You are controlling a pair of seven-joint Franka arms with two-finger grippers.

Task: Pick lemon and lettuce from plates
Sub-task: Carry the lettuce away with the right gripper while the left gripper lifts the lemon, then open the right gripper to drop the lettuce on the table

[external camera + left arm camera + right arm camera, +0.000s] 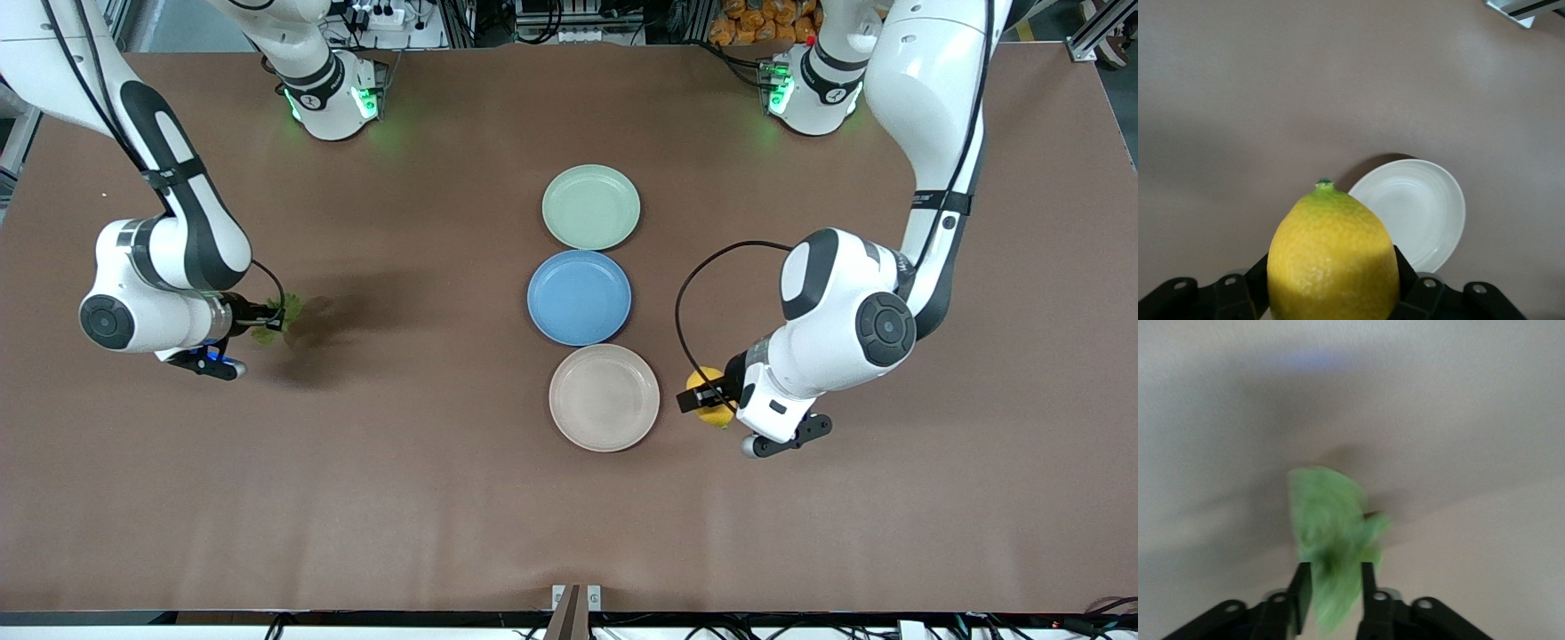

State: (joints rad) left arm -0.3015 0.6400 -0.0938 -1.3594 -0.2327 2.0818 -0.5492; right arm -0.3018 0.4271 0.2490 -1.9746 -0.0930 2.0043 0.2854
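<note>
My left gripper (pixel 707 398) is shut on the yellow lemon (pixel 711 414), holding it over the bare table just beside the beige plate (pixel 605 397), toward the left arm's end. In the left wrist view the lemon (pixel 1333 260) fills the space between the black fingers (pixel 1405 267), green tip pointing away, with the empty beige plate (pixel 1418 207) past it. My right gripper (pixel 271 320) hangs over bare table toward the right arm's end. Its fingers (pixel 1301 587) stand apart, and the green lettuce (pixel 1331 527) shows blurred and loose between them. The pale green plate (pixel 591 206) is empty.
A blue plate (pixel 579 297) lies between the pale green and beige plates, also empty. The three plates form a row down the middle of the brown table (pixel 427 498). Both arm bases stand along the table's edge farthest from the front camera.
</note>
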